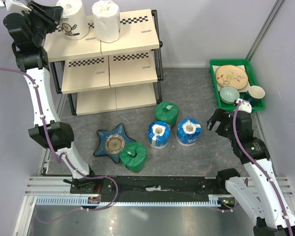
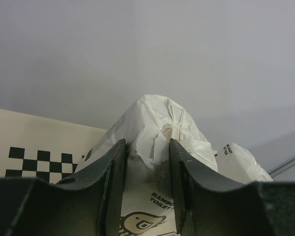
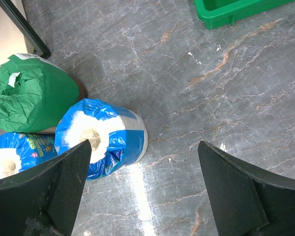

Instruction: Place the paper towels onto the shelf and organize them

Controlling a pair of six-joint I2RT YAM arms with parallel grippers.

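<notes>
Pinching the crimped wrap of a white roll point(image 1: 73, 18), the left gripper point(image 2: 147, 147) is reaching over the shelf point(image 1: 132, 42), where that roll is standing on the top board beside the other white roll point(image 1: 106, 20). The right gripper point(image 3: 143, 146) is hanging over the table point(image 3: 226, 98), jaws spread wide, near a blue roll point(image 1: 189, 131). A second blue roll point(image 1: 159, 133), a green roll point(image 1: 166, 113) and another green roll point(image 1: 133, 156) are sitting on the table before the shelf.
</notes>
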